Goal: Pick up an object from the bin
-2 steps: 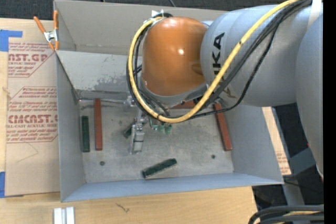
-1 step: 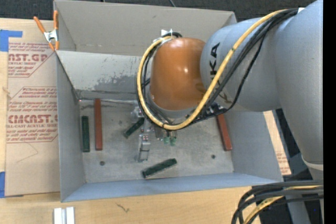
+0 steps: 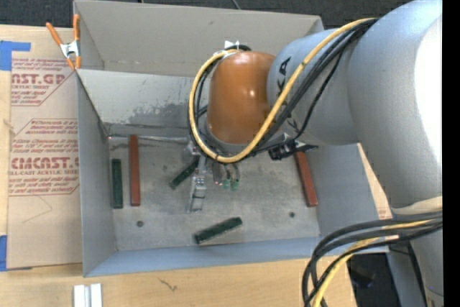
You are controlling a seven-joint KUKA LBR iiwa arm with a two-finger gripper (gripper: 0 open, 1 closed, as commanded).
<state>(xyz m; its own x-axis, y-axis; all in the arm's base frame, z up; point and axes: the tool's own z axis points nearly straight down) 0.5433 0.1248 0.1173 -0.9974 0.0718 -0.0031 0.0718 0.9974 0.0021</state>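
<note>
The white arm point(image 3: 381, 104), with its orange cover point(image 3: 241, 101), loomed nearest the lens and hid much of the grey bin's point(image 3: 93, 126) middle. Below the cover the gripper point(image 3: 197, 192) was down near the floor, just beside a slanted dark green stick point(image 3: 183, 175) lying left of centre. Whether it was wide or narrow could not be told (the wrist and cables masked it). Nothing could be seen held, so the pick looked not yet made: closing on a thing and lifting it seemed left to do. A second dark green stick point(image 3: 218, 230) lay near the front wall and a red-brown stick point(image 3: 307, 181) to the right. An upright green stick point(image 3: 116, 183) and a brown stick point(image 3: 134, 170) lay side by side at the left.
</note>
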